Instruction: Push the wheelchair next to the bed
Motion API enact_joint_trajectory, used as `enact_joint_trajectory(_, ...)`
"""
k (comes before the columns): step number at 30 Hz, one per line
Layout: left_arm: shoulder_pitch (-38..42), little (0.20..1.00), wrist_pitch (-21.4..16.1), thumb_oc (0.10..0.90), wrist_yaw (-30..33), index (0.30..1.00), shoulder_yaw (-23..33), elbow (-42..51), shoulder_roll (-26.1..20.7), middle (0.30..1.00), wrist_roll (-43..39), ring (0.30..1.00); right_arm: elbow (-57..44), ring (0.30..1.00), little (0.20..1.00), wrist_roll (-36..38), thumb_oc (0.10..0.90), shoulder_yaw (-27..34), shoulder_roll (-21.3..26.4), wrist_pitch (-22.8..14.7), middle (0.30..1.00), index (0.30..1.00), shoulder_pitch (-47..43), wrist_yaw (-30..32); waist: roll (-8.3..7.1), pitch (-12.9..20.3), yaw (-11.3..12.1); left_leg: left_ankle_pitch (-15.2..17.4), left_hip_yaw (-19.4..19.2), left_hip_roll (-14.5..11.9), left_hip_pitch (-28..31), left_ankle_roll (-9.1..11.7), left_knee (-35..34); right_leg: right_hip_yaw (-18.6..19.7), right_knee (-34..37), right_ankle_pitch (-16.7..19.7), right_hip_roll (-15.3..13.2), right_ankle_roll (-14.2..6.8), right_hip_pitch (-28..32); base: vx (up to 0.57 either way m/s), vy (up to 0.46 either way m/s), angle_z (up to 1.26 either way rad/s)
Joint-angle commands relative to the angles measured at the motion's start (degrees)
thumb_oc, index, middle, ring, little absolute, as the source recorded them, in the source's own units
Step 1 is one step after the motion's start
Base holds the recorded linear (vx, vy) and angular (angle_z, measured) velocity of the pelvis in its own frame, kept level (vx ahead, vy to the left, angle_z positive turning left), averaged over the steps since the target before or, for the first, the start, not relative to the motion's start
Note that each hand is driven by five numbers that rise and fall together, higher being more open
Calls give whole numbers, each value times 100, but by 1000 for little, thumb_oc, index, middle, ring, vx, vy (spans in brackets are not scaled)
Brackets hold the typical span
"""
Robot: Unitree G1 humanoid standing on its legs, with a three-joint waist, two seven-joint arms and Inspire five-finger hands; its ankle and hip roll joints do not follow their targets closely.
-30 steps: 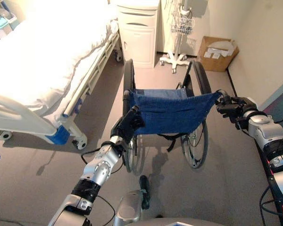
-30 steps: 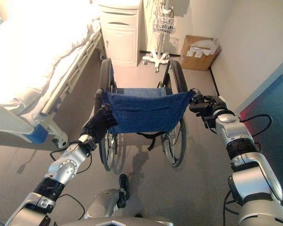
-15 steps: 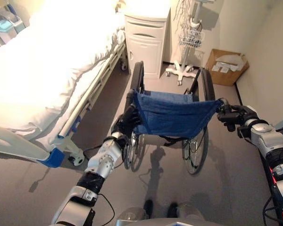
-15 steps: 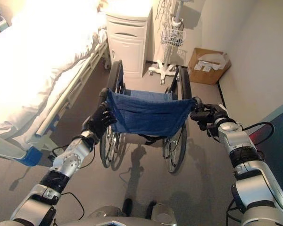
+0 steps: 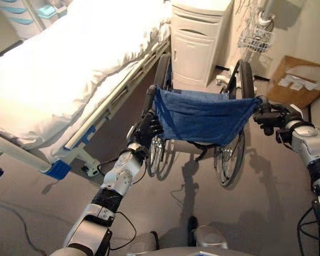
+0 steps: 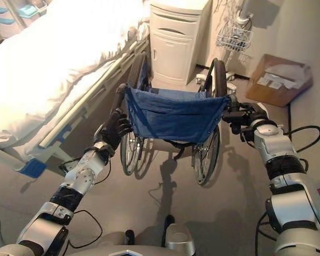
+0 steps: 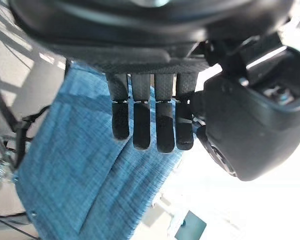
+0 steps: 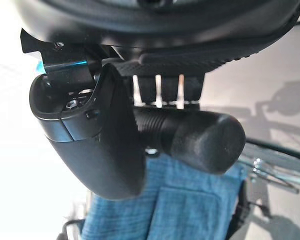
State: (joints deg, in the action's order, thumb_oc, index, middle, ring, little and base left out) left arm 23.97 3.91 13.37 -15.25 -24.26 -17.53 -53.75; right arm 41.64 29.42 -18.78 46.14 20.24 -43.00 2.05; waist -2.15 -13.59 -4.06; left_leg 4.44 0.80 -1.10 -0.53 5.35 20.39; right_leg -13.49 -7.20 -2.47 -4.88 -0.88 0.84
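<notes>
The wheelchair (image 5: 202,120) stands on the grey floor (image 5: 245,213) with its blue cloth back facing the robot, just beside the long side of the bed (image 5: 64,69) and close in front of a white cabinet (image 5: 200,37). Its left wheel sits near the bed's side rail; whether it touches the rail is hidden by the frame. Part of the seat and the front wheels are hidden behind the cloth back.

The left hand (image 5: 146,128) is at the left push handle, at the edge of the blue cloth. In its wrist view the fingers (image 7: 140,130) lie straight and close together against the cloth, and the handle itself is hard to make out there, so it seems to press rather than grip.

The right hand (image 6: 244,114) is wrapped round the right push handle (image 8: 200,135): in its wrist view the thumb and fingers curl about the black grip, whose rounded end sticks out past them.

A cardboard box (image 5: 298,80) sits by the wall to the right, cut off at the edge, and a wire basket (image 6: 233,37) hangs on a stand beside the cabinet.
</notes>
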Motion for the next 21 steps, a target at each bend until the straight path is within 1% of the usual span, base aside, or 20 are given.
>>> enact_joint_trajectory(1,663,300,-513,400,-333,300,58,427,-442,300,122,300,-511,300,300,34,400,-619,-779,-606,300,300,-505,-320,-231,670,399,-299,-698,-41,57,-209,1669,265,-97,221,-71,-70,-49,246,-143,5)
enact_joint_trajectory(3,841,300,-490,400,-523,300,51,146,-449,300,156,300,-471,300,300,-1,400,-633,-818,-606,300,300,-528,-252,-181,646,417,-241,-830,-94,-114,-270,1193,210,-172,11,38,-70,134,274,-64,16)
enact_joint_trajectory(5,977,300,-509,400,-643,300,20,-42,-491,300,73,300,-396,300,300,-35,400,-658,-835,-595,300,300,-623,-221,-80,627,454,-303,-1030,-116,-115,-249,253,147,-178,-160,191,-102,350,292,-6,13)
enact_joint_trajectory(6,1009,300,-513,400,-664,300,11,-74,-497,300,50,300,-374,300,300,-23,400,-666,-837,-601,300,300,-645,-212,-74,601,474,-320,-1082,-103,-74,-246,78,146,-167,-186,203,-113,414,312,34,8)
enact_joint_trajectory(7,1077,300,-576,400,-704,300,-49,-173,-451,300,24,300,-335,300,300,-1,400,-689,-851,-628,300,300,-684,-175,0,585,531,-497,-1262,-73,-191,-193,-674,113,-83,-298,340,-124,656,325,42,17)
enact_joint_trajectory(8,1078,300,-601,400,-707,300,-84,-175,-431,300,0,300,-343,300,300,8,400,-699,-853,-671,300,300,-678,-167,39,594,567,-605,-1323,-61,-311,-165,-975,112,-30,-342,412,-128,767,474,75,13)
enact_joint_trajectory(9,1012,300,-648,400,-724,300,-153,-111,-408,300,-3,300,-407,300,300,61,400,-715,-838,-742,300,300,-594,-133,120,604,662,-992,-1464,-81,-566,-76,-1633,125,79,-455,547,-146,1063,440,65,15)
enact_joint_trajectory(10,934,300,-648,400,-730,300,-194,-18,-409,300,-1,300,-464,300,300,62,400,-691,-797,-795,300,300,-483,-153,118,620,732,-1293,-1555,-80,-654,-22,-2007,156,181,-529,578,-155,1287,450,68,3)
enact_joint_trajectory(11,882,300,-638,400,-734,300,-209,62,-418,300,8,300,-493,300,300,39,400,-667,-758,-856,300,300,-411,-202,121,627,775,-1426,-1591,-101,-759,2,-2108,179,240,-570,600,-159,1414,399,52,-12)
enact_joint_trajectory(12,791,300,-610,400,-743,300,-220,186,-438,300,35,300,-521,300,300,18,400,-618,-677,-903,300,300,-324,-309,64,638,849,-1496,-1588,-64,-872,16,-2094,184,289,-671,553,-181,1601,397,73,-25)
enact_joint_trajectory(13,775,300,-539,400,-768,300,-174,250,-479,300,80,300,-445,300,300,-50,400,-612,-631,-949,300,300,-350,-428,29,682,910,-1376,-1605,-23,-940,-72,-1942,190,298,-718,493,-206,1634,359,78,-30)
enact_joint_trajectory(15,828,300,-486,400,-715,300,-151,245,-499,300,143,300,-295,300,300,-77,400,-628,-655,-996,300,300,-435,-538,8,743,989,-1194,-1596,9,-992,-151,-1763,147,231,-759,373,-283,1663,273,81,-57)
enact_joint_trajectory(16,910,300,-459,400,-780,300,-150,142,-544,300,150,300,-201,300,300,-155,400,-596,-689,-1025,300,300,-437,-577,-29,770,1013,-1000,-1682,3,-1007,-274,-1518,111,157,-829,257,-322,1704,445,129,-115)
enact_joint_trajectory(17,1060,300,-375,400,-780,300,-161,50,-552,300,266,300,-97,300,300,-220,400,-547,-711,-1107,300,300,-348,-570,-181,824,1120,-732,-1569,178,-900,-412,-1404,-174,-326,-635,-167,-604,1754,448,169,-108)
enact_joint_trajectory(18,1142,300,-342,400,-756,300,-187,24,-540,300,274,300,-74,300,300,-216,400,-507,-709,-1122,300,300,-305,-539,-205,830,1112,-677,-1579,261,-826,-497,-1394,-209,-802,-344,-342,-732,1640,445,208,-69)
enact_joint_trajectory(19,1198,300,-327,400,-749,300,-217,-7,-523,300,285,300,-90,300,300,-231,400,-461,-714,-1101,300,300,-251,-487,-211,835,1096,-669,-1538,338,-723,-535,-1430,-224,-1183,-91,-475,-807,1481,263,192,-27)
enact_joint_trajectory(20,1220,300,-317,400,-737,300,-224,-18,-520,300,308,300,-119,300,300,-234,400,-417,-699,-1088,300,300,-191,-470,-196,837,1087,-645,-1491,389,-650,-566,-1449,-247,-1535,70,-582,-824,1388,192,176,1)
enact_joint_trajectory(21,1235,300,-322,400,-717,300,-236,-17,-518,300,342,300,-144,300,300,-246,400,-378,-683,-1075,300,300,-147,-464,-123,847,1090,-732,-1538,342,-629,-623,-1485,-304,-1765,245,-597,-773,1277,276,201,33)
